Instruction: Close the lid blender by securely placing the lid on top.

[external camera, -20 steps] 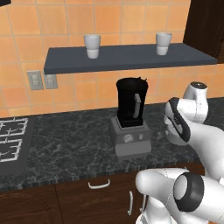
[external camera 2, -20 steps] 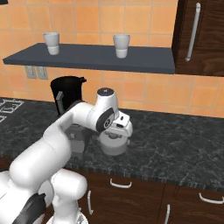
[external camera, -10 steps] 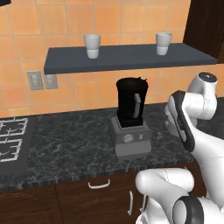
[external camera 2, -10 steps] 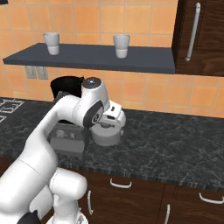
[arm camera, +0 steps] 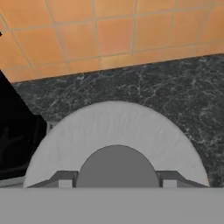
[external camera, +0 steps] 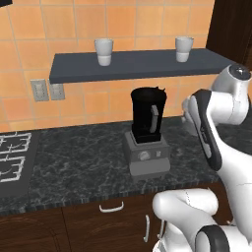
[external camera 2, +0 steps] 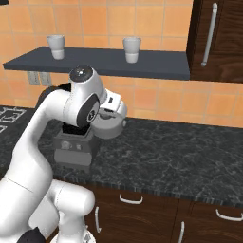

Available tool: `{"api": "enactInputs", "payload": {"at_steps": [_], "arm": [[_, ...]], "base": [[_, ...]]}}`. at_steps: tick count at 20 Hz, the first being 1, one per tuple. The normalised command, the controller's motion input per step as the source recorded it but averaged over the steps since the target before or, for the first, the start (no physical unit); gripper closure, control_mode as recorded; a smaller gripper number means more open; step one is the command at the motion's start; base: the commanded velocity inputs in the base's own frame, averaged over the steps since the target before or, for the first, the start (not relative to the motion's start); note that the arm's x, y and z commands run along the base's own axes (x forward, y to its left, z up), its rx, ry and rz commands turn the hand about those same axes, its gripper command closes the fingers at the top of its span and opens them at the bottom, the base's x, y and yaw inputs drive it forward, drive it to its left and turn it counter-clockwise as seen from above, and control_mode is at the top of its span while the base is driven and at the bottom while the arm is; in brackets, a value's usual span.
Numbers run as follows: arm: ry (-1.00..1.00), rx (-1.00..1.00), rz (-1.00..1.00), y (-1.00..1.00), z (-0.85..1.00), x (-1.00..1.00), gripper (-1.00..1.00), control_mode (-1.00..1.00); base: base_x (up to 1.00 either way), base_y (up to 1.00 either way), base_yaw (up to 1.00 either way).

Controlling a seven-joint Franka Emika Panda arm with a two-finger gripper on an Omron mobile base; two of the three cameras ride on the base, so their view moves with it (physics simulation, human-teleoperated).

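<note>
The end effector [arm camera: 117, 183] is clamped on the lid [arm camera: 116, 131], held above the surface [arm camera: 175, 92] just right of the blender [external camera: 147, 133].

Orange tiled wall [external camera: 74, 29] behind a dark speckled stone counter [external camera: 78, 162]. Dark grey floating shelf [external camera: 133, 64] fixed to the tiles, carrying two white cups [external camera: 104, 51], well apart. Double outlet plate [external camera: 47, 89] under the shelf's left end. Gas hob [external camera: 12, 157] at far left. Dark wood drawers [external camera 2: 190, 213] with pale handles below; tall dark cabinet [external camera 2: 216, 38] at right.
</note>
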Motion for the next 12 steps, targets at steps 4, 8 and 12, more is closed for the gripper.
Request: {"api": "enactInputs", "payload": {"at_steps": [4, 8, 12], "arm": [[-0.22, 0.0, 0.0, 0.38, 0.94, 0.0, 1.0, -1.0], [-0.25, 0.0, 0.0, 0.33, 0.95, 0.04, 1.0, -1.0], [-0.21, 0.0, 0.01, 0.53, 0.95, 0.15, 1.0, -1.0]], "base": [[0.0, 0.0, 0.0], [0.0, 0.0, 0.0], [0.0, 0.0, 0.0]]}}
